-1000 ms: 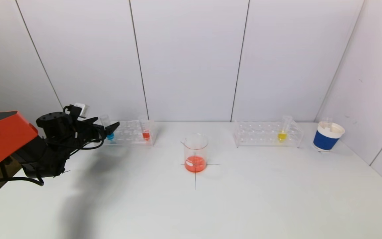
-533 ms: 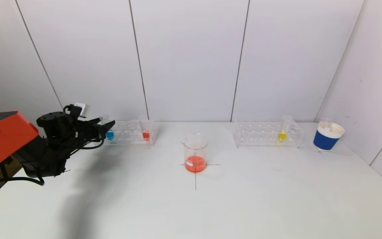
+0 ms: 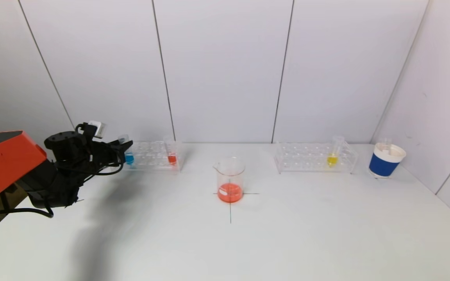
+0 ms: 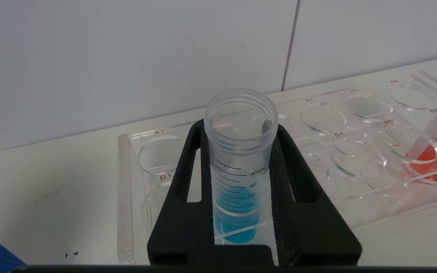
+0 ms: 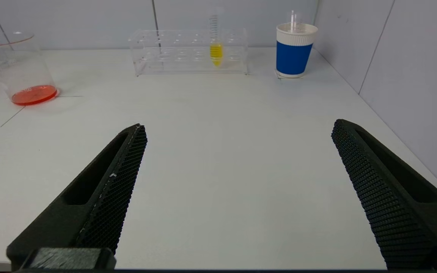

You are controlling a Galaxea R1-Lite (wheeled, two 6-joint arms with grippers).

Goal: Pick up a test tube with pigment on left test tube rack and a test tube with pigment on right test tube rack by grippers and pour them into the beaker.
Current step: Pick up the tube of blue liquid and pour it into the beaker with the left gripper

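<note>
The left gripper (image 4: pixel 241 189) has its jaws pressed flat against both sides of the blue-pigment test tube (image 4: pixel 240 167), which stands upright in a hole at the outer end of the left test tube rack (image 4: pixel 359 178), just below the tube's open threaded mouth and above the liquid line. In the head view this gripper (image 3: pixel 120 153) sits at the rack's left end, the blue tube (image 3: pixel 128 155) between its jaws, with a red-pigment tube (image 3: pixel 171 154) a few holes along the same rack (image 3: pixel 150 158). The step in hand looks like the lift-out: the tube should come straight up along its own axis until its tip is free of the acrylic plates, since any sideways pull while it is seated could drag or tip the light rack. The mouth is uncapped, so the tube is best kept vertical on the way to the beaker (image 3: pixel 230 179), which stands on the cross mark at mid worktop (image 3: pixel 287 234) with red liquid already in its bottom, and tilted only once its lip is over the rim. The right gripper (image 5: pixel 237 182) hangs well above bare worktop with its jaws spread wide and holding nothing; the yellow-pigment test tube (image 5: pixel 216 47) waits in the right test tube rack (image 5: pixel 173 53), well ahead of it, near a blue paper cup (image 5: pixel 293 51) that the approach should avoid
</note>
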